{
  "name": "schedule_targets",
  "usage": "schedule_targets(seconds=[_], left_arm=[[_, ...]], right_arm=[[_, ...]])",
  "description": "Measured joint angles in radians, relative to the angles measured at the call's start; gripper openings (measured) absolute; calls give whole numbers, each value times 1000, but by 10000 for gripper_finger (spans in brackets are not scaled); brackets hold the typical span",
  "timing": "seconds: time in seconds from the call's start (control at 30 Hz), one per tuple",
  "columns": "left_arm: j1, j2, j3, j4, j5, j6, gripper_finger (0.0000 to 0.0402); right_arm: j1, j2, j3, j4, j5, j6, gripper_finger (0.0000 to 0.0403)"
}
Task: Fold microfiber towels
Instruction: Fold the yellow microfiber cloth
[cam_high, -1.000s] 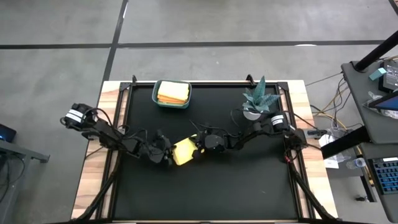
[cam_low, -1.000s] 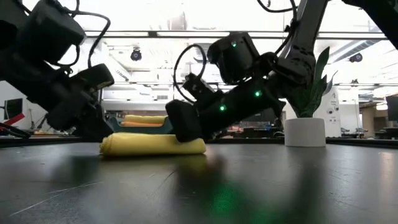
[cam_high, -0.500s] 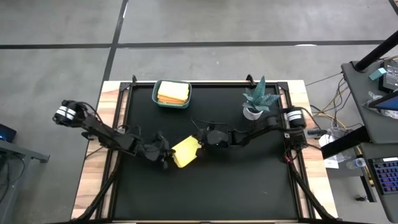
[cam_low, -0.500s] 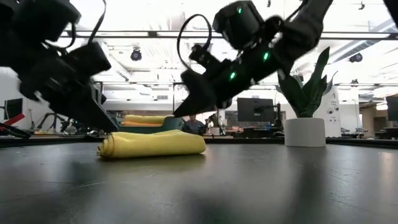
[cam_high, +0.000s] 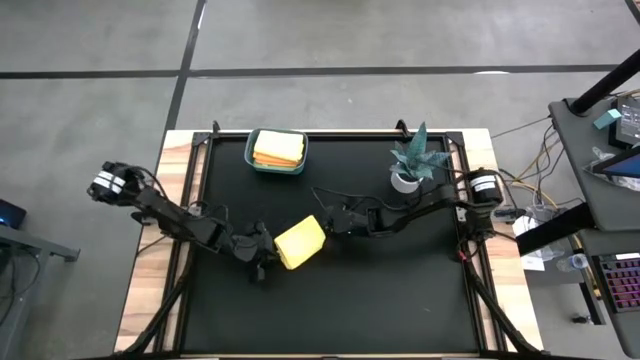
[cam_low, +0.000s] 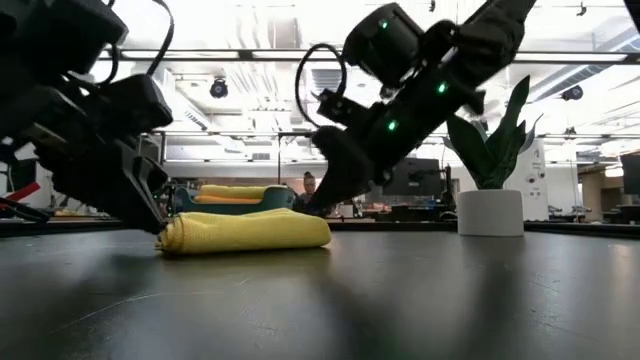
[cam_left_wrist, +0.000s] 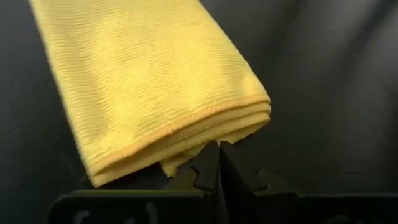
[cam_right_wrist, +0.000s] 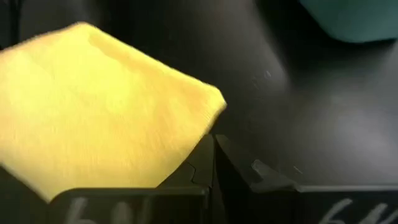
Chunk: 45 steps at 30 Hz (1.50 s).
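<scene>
A folded yellow microfiber towel (cam_high: 300, 243) lies flat on the black mat near the table's middle, several layers thick (cam_low: 250, 230). My left gripper (cam_high: 262, 252) is shut and slants down at the towel's left end, its fingertips right at the stacked edges (cam_left_wrist: 205, 134). My right gripper (cam_high: 330, 222) is shut and hangs in the air just past the towel's right corner (cam_right_wrist: 211, 99), above the mat (cam_low: 322, 200), with nothing in it. My left gripper has its shut fingertips (cam_left_wrist: 218, 152) right at the towel's layered edge, slanting down from the table's left. Whether they touch the cloth, I cannot tell. The towel lies flat on the mat.
A teal bin (cam_high: 250, 150) at the far edge holds folded orange and yellow towels (cam_high: 278, 148). A potted plant (cam_high: 415, 158) in a white pot (cam_low: 490, 212) stands far right. The mat's near half is bare.
My right gripper has risen off the towel's right end and drawn back a little toward the table's right edge, staying shut. My left gripper has turned at the towel's left end without leaving it. The towel stays folded and flat on the mat.
</scene>
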<state>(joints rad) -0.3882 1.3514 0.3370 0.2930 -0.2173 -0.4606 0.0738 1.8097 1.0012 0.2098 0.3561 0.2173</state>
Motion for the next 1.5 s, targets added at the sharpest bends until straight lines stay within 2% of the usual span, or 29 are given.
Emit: schedule_targets(seconds=[0.2, 0.33, 0.5, 0.63, 0.93, 1.07, 1.2, 1.33, 1.5], left_arm=[[0, 95, 9, 47, -14, 0, 0], [1, 107, 18, 49, -22, 1, 0], [1, 105, 18, 45, -22, -1, 0], [1, 105, 18, 41, -22, -4, 0], [2, 87, 16, 23, 3, -6, 0], [2, 72, 15, 0, 7, -29, 0], [3, 62, 16, -6, 43, -55, 0], [1, 15, 29, -5, 96, -46, 0], [1, -72, 37, 1, 50, 32, 0]], right_arm=[[-9, 111, 12, 217, -10, -30, 8], [-13, 166, 61, 267, -100, -63, 8], [-8, 206, 122, 220, -121, -104, 8], [-9, 190, 138, 135, -66, -123, 8], [-9, 167, 135, 116, -40, -152, 8], [-6, 148, 135, 89, 21, -182, 8], [-6, 130, 135, 68, 34, -194, 8], [-6, 113, 135, 52, 38, -215, 8], [-3, 86, 135, 84, 37, -217, 8]])
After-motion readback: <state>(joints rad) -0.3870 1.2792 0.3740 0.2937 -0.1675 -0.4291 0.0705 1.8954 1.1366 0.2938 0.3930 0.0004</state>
